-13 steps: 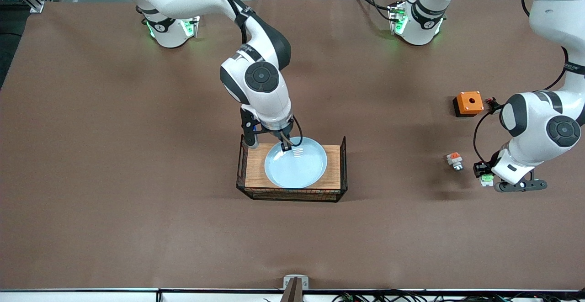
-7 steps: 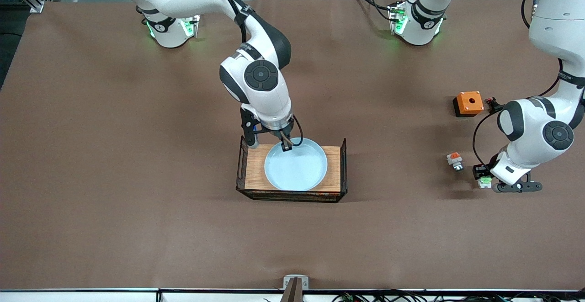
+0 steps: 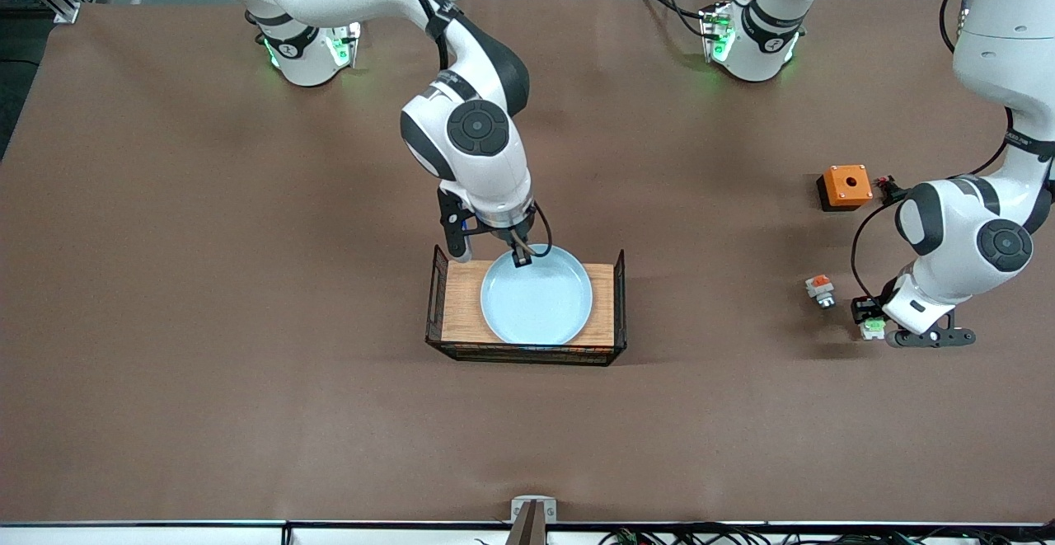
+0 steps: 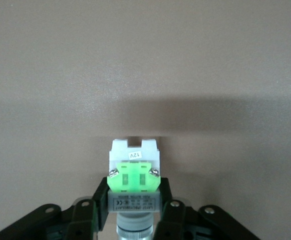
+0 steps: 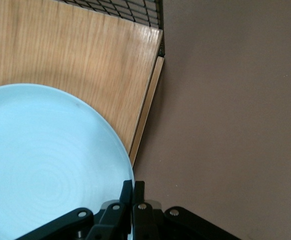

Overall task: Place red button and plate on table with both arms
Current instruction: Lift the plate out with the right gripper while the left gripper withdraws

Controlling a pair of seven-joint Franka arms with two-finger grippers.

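You see the right gripper (image 3: 521,261) pinching the rim of the round pale blue plate (image 3: 537,296), which lies on the wooden-topped black wire basket (image 3: 606,298). Toward the left arm's end, the left gripper (image 3: 870,321) clamps the small white-and-green red button (image 3: 874,328) low over the brown table (image 3: 247,281).
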